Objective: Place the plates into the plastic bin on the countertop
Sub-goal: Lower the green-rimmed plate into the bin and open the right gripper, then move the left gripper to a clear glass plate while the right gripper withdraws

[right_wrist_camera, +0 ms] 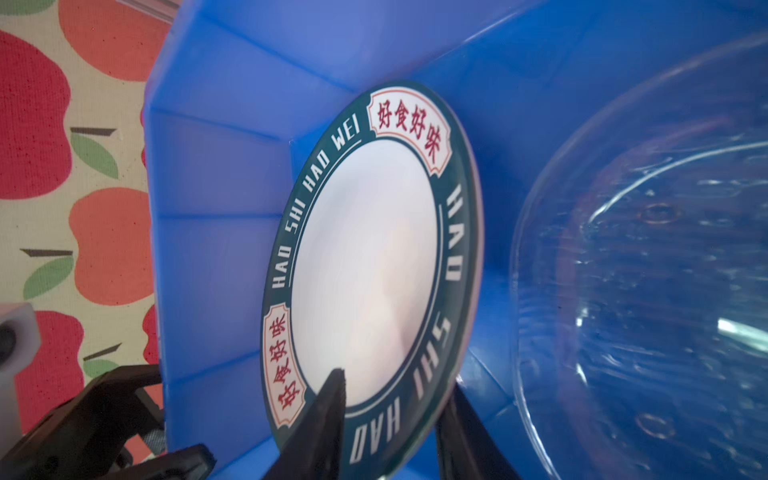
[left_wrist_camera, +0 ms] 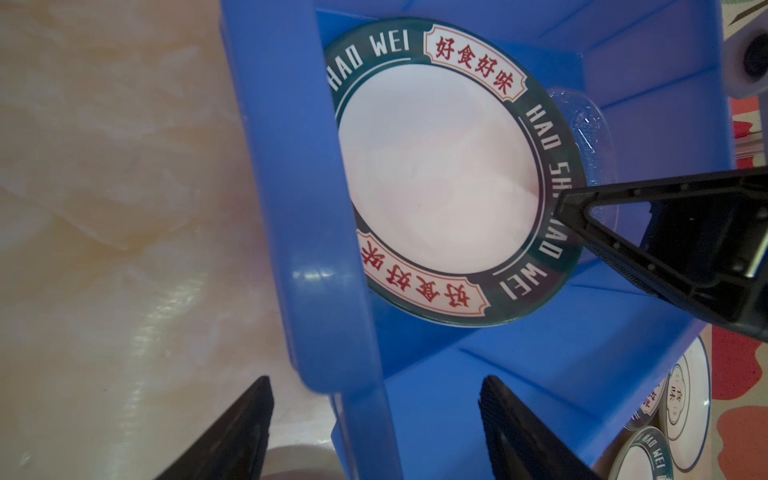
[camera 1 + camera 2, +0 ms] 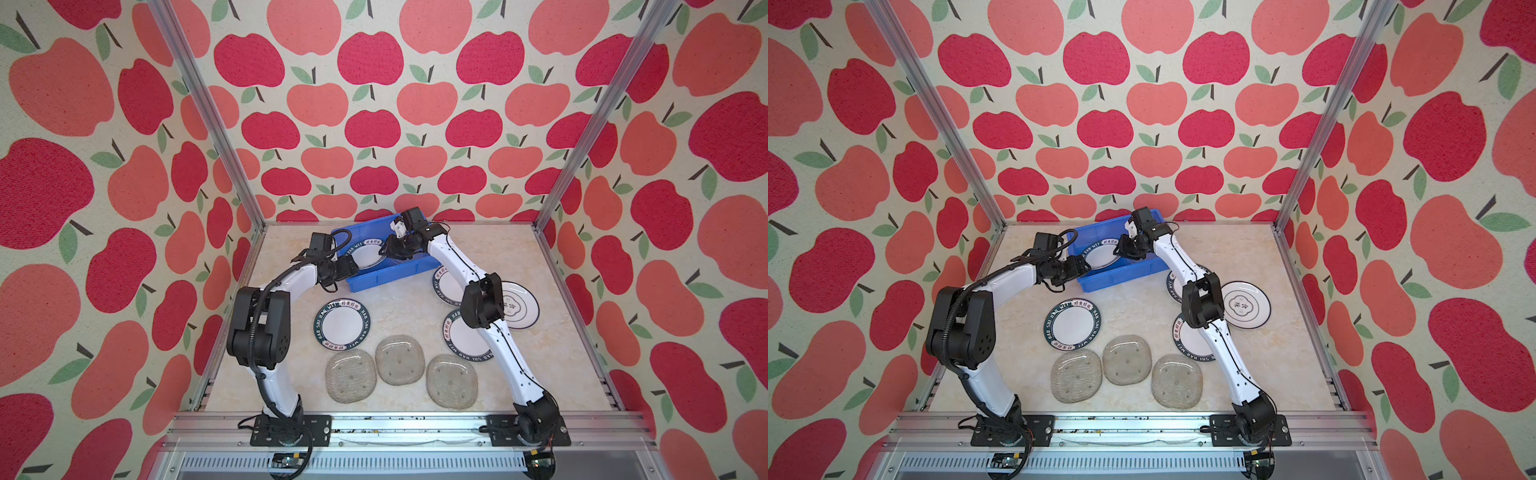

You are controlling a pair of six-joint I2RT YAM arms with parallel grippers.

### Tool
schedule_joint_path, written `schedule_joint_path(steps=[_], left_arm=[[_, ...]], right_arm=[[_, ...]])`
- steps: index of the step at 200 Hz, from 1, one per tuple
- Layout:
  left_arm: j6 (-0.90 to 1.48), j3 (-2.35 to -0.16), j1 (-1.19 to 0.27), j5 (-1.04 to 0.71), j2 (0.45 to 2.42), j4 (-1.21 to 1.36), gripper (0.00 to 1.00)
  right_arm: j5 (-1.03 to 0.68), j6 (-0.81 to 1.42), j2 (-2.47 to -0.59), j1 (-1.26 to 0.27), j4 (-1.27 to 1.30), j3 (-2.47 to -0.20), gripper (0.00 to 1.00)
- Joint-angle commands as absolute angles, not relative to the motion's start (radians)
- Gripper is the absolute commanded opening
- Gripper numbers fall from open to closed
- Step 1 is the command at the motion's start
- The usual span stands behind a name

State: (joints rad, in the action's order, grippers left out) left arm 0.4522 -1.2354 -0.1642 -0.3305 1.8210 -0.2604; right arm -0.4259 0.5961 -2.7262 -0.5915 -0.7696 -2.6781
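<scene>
Nearest, three glass plates (image 3: 400,359) wait on the worktop (image 3: 407,303), then three green-rimmed plates (image 3: 342,324) and an emblem plate (image 3: 519,305). Further back, the blue bin (image 3: 374,284) holds a glass plate (image 1: 644,270) and a tilted lettered plate (image 1: 365,266). The right gripper (image 1: 397,378) straddles its rim, jaws parted, seemingly letting go. The left gripper (image 2: 376,380) gapes empty over the bin's wall. Next, I judge, both must lift clear without dragging the plate. The surface is beige and marbled, with apple-patterned walls (image 3: 374,124) behind
</scene>
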Motion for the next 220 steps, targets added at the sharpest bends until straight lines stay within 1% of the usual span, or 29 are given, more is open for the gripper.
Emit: schedule_joint_path(steps=[1, 28, 87, 117, 153, 169, 188, 213, 215, 220], left_arm=[[0.433, -1.264, -0.158, -0.339, 1.807, -0.285, 0.80], [0.435, -1.267, -0.158, -0.341, 1.803, -0.285, 0.81], [0.439, -1.276, -0.159, -0.335, 1.794, -0.282, 0.82], [0.443, -1.284, -0.162, -0.329, 1.790, -0.284, 0.82], [0.443, -1.290, -0.168, -0.312, 1.777, -0.299, 0.83], [0.440, -1.289, -0.168, -0.303, 1.765, -0.304, 0.83], [0.430, -1.283, -0.169, -0.288, 1.742, -0.297, 0.86], [0.411, -1.288, -0.168, -0.243, 1.691, -0.331, 0.90], [0.410, -1.287, -0.168, -0.237, 1.686, -0.335, 0.92], [0.407, -1.286, -0.168, -0.223, 1.672, -0.345, 1.00]], right_arm=[[-0.441, 0.593, -2.735, -0.600, -0.804, -2.710, 0.45], [-0.419, 0.581, -2.729, -0.593, -0.842, -2.718, 0.48], [-0.359, 0.533, -2.678, -0.577, -0.908, -2.685, 0.51], [-0.328, 0.520, -2.667, -0.562, -0.933, -2.683, 0.53], [-0.324, 0.497, -2.647, -0.537, -0.938, -2.671, 0.54], [-0.372, 0.487, -2.619, -0.523, -0.910, -2.653, 0.54], [-0.458, 0.472, -2.542, -0.510, -0.807, -2.578, 0.54], [-0.491, 0.450, -2.428, -0.494, -0.737, -2.517, 0.53], [-0.492, 0.450, -2.419, -0.494, -0.737, -2.515, 0.53], [-0.493, 0.444, -2.396, -0.490, -0.741, -2.510, 0.53]])
